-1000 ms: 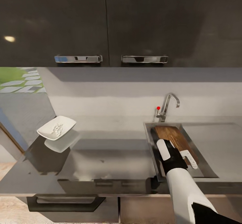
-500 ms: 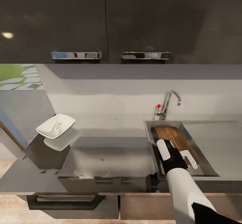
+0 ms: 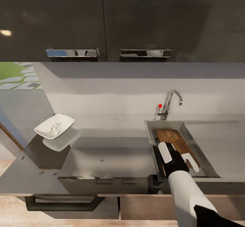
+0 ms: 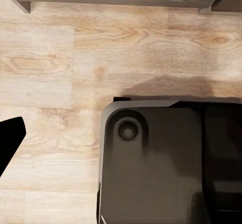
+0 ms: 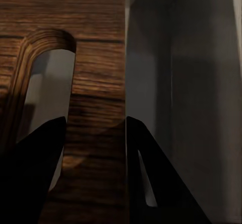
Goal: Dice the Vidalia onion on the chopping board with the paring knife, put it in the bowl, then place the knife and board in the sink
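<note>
The dark brown chopping board (image 3: 174,139) lies tilted inside the grey sink (image 3: 151,142), its far end near the faucet (image 3: 170,101). My right gripper (image 3: 177,154) is at the board's near end. In the right wrist view its dark fingers (image 5: 151,178) straddle the strip of the board (image 5: 98,83) between the handle slot and the edge, shut on it. The white bowl (image 3: 66,123) stands at the countertop's (image 3: 112,152) far left with small pale onion pieces (image 3: 54,127) in it. The paring knife is hidden. One dark fingertip (image 4: 10,141) of the left gripper hangs over the wood floor.
Dark glossy upper cabinets with chrome handles (image 3: 73,52) hang over the counter. A sunken drainboard (image 3: 221,142) adjoins the sink on the right. Drawer handles (image 3: 64,202) run under the counter's front edge. The robot's dark base (image 4: 166,158) sits on the floor (image 4: 75,58).
The whole picture has shifted a little as the camera moved. The right gripper and the board have moved a little away from the faucet in the sink.
</note>
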